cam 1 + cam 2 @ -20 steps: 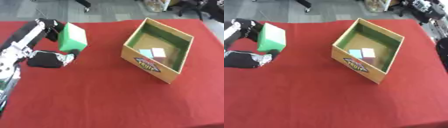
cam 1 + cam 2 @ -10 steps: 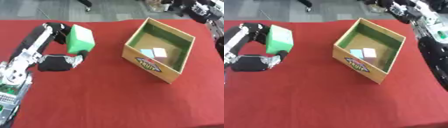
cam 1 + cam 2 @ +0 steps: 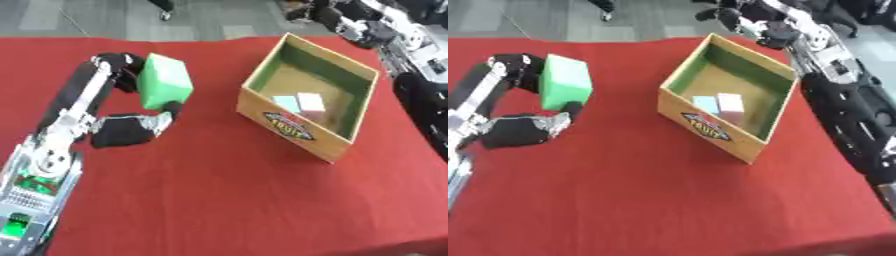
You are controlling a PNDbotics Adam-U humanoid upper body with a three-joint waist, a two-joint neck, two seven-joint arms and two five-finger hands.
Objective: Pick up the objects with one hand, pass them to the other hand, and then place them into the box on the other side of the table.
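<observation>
A green block (image 3: 164, 81) hangs above the red table, left of centre, with my left hand (image 3: 140, 129) shut on it. A black finger (image 3: 173, 108) touches the block's lower edge. The left arm (image 3: 77, 107) rises from the lower left corner. To the right stands a wooden box (image 3: 293, 127) with a green inside. In it lie a pale blue block (image 3: 284, 103) and a pinkish white block (image 3: 310, 101). My right hand (image 3: 750, 21) hovers past the box's far corner, its arm (image 3: 842, 105) running down the right edge. That hand is wide open.
A red cloth (image 3: 219, 200) covers the table; its front edge shows at the lower right (image 3: 833, 245). Grey floor (image 3: 87, 17) lies beyond the far edge, with a dark chair base (image 3: 164, 6) at the top.
My left hand has carried the green block to the right, closer to the box. My right arm has come into view at the upper right, near the box's far corner.
</observation>
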